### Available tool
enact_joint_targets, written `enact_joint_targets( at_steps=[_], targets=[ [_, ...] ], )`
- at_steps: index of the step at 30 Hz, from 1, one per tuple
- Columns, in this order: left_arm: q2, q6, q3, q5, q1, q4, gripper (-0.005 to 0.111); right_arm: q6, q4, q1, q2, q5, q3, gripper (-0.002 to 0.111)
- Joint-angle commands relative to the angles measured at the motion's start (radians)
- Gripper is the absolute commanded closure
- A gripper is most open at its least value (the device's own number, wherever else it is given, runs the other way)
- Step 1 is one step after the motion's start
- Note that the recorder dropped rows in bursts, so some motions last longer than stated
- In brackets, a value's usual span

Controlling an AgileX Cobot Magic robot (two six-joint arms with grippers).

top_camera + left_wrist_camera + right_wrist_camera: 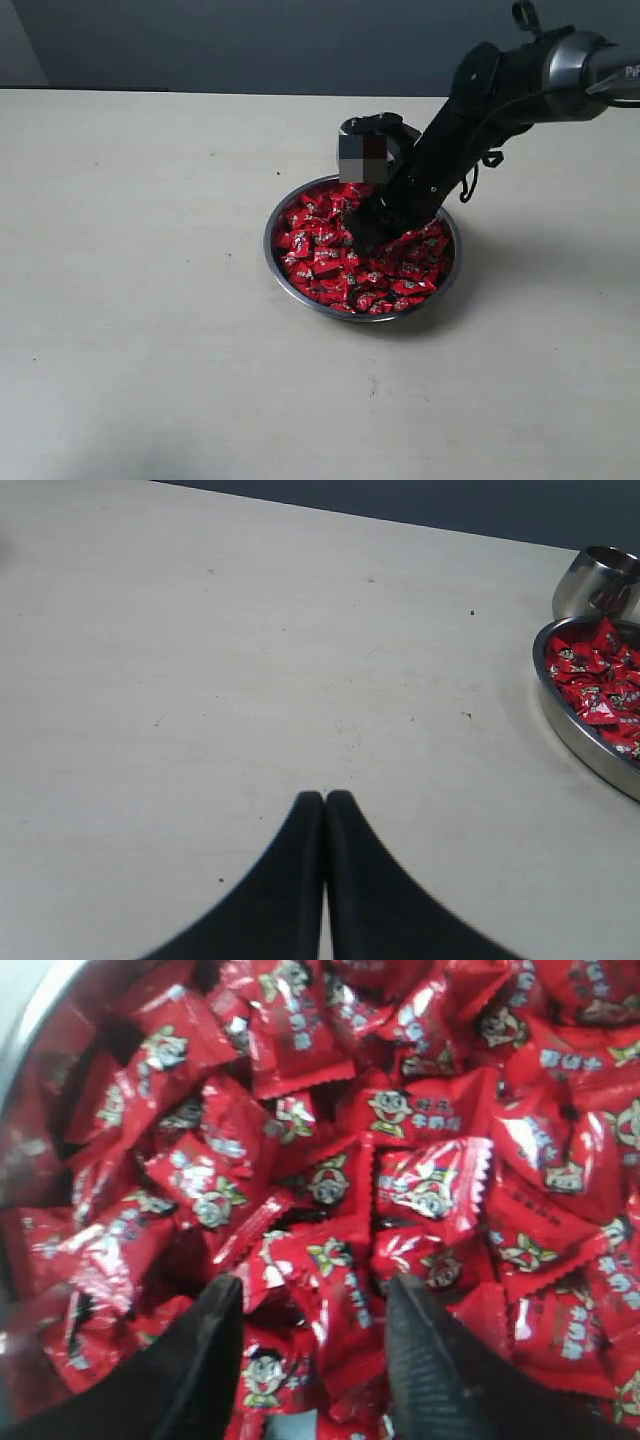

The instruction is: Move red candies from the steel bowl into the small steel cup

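Note:
The steel bowl sits mid-table, heaped with red candies. My right gripper reaches down into the heap from the right. Its jaws are open, fingertips among the wrappers, with a candy lying in the gap between them. The bowl's wall shows at one edge of the right wrist view. The small steel cup stands just behind the bowl, partly hidden by the arm. My left gripper is shut and empty over bare table, away from the bowl, its candies and the cup.
The pale tabletop stretches all round the bowl, with a dark wall behind its far edge. The right arm slants over the cup and the bowl's back right side.

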Motion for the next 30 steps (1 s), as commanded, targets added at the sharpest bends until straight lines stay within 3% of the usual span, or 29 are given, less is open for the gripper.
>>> enact_joint_targets(
  at_steps=[1,3,17,30],
  targets=[
    [-0.004,-0.002,0.000,-0.005,0.003,0.000,0.106,0.031,-0.027,0.001,0.027,-0.022,0.005,0.088],
    [-0.004,-0.002,0.000,-0.005,0.003,0.000,0.106,0.031,-0.018,0.001,0.024,-0.015,0.005,0.109],
    [-0.004,-0.002,0.000,-0.005,0.003,0.000,0.106,0.043,-0.090,-0.014,-0.173,-0.128,-0.061,0.108],
    [-0.004,-0.002,0.000,-0.005,0.003,0.000,0.106,0.111,-0.104,-0.092,0.082,-0.124,-0.410,0.108]
  ],
)
